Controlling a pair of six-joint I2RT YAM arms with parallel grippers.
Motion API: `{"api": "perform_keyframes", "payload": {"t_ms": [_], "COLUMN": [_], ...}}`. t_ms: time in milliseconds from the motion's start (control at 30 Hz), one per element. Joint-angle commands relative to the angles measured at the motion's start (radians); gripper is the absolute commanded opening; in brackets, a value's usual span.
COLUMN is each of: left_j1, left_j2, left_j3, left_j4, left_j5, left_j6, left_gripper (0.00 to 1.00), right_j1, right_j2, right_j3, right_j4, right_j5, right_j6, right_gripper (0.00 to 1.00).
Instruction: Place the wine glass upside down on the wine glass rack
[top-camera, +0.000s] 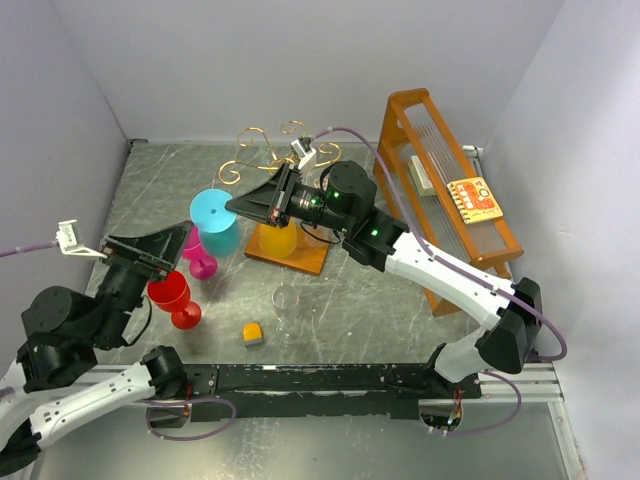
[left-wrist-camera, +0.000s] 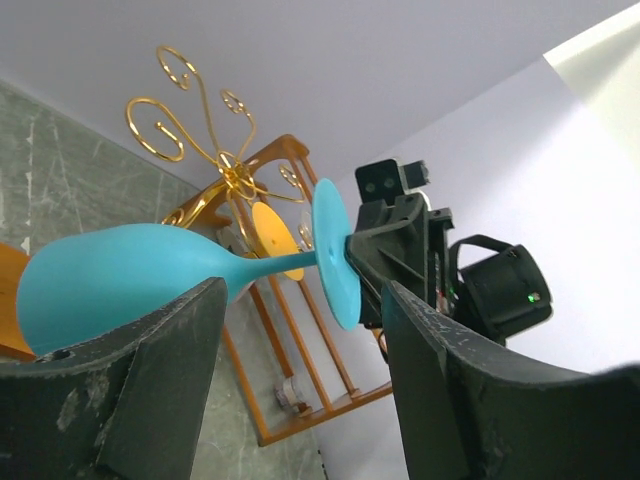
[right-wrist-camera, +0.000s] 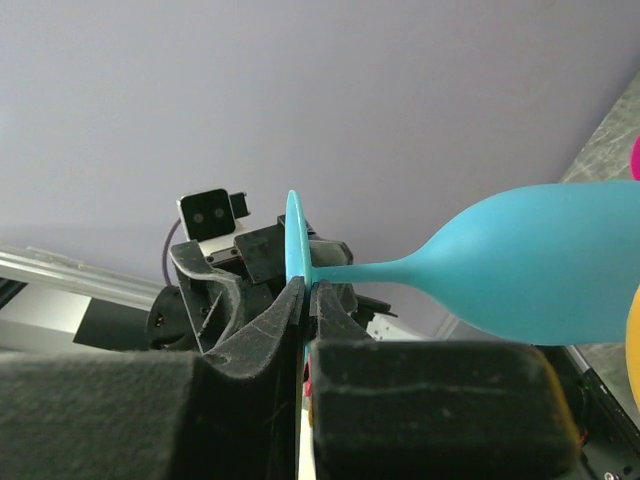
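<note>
As the right claw (right-wrist-camera: 305, 290) clamps shut on the flat foot of a teal wine glass (right-wrist-camera: 540, 260), the glass hangs in the air just left of the gold wire rack (top-camera: 300, 257), not yet on any of its curled arms. From above, the foot sits over the bowl, so the glass looks close to upside down already. The left claw (left-wrist-camera: 300, 300), further left of the rack, is closing near the teal glass, with nothing in its grip yet. A yellow glass (top-camera: 278, 238) sits over the rack's wooden base. A red glass (top-camera: 172, 297) and a pink glass (top-camera: 200, 255) stand to the rack's left, and a clear glass (top-camera: 290, 310) stands in front of it. The teal glass appears light, rigid and smooth, so it is likely to slip or pivot in a thin edge grip on the foot. Whether it is breakable cannot be told. The stem just under the foot looks the surest place to hold. It is also the part that must slide into a wire curl.
</note>
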Motion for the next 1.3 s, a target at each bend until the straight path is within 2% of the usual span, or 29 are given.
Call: {"api": "perform_keyframes", "payload": {"t_ms": [0,133,400,633,700,800,833,867,1000,1067,1167,1267], "left_j1": [0.0,0.0,-0.001,0.0,0.0,-0.001,0.0,0.0,0.0,0.0,0.0,-0.001], "left_j2": [0.074,0.108,0.143,0.178,0.187,0.201,0.204,0.21,0.232,0.24,0.245,0.25], "left_j3": [0.028,0.023,0.022,0.048,0.055,0.064,0.069,0.074,0.092,0.095,0.091,0.081], "left_j4": [0.007,0.08,0.149,0.144,0.141,0.132,0.125,0.122,0.111,0.108,0.123,0.136], "left_j5": [-0.055,-0.027,-0.013,-0.017,-0.019,-0.029,-0.038,-0.047,-0.124,-0.173,-0.231,-0.25], "left_j6": [-0.033,-0.008,0.003,0.002,0.006,0.011,0.016,0.024,0.084,0.112,0.143,0.15], "left_gripper": [0.73,0.69,0.46,0.35,0.28,0.1,0.07,0.07,0.07,0.07,0.07,0.07], "right_j1": [-0.004,-0.004,-0.004,-0.003,-0.003,-0.004,-0.005,-0.005,-0.017,-0.027,-0.047,-0.069], "right_j2": [-0.015,-0.029,-0.044,-0.044,-0.044,-0.048,-0.052,-0.058,-0.102,-0.124,-0.157,-0.196], "right_j3": [0.001,-0.011,-0.02,-0.019,-0.022,-0.031,-0.033,-0.032,-0.046,-0.056,-0.074,-0.103], "right_j4": [0.021,0.015,0.017,0.02,0.021,0.028,0.023,0.01,-0.033,-0.052,-0.09,-0.097], "right_j5": [-0.009,-0.002,-0.028,-0.039,-0.041,-0.04,-0.032,-0.019,0.044,0.069,0.121,0.151], "right_j6": [-0.028,-0.036,-0.049,-0.062,-0.063,-0.065,-0.07,-0.077,-0.099,-0.111,-0.128,-0.142], "right_gripper": [0.0,0.0,0.0,0.0,0.0,0.0,0.0,0.04,0.34,0.44,0.56,0.6]}}
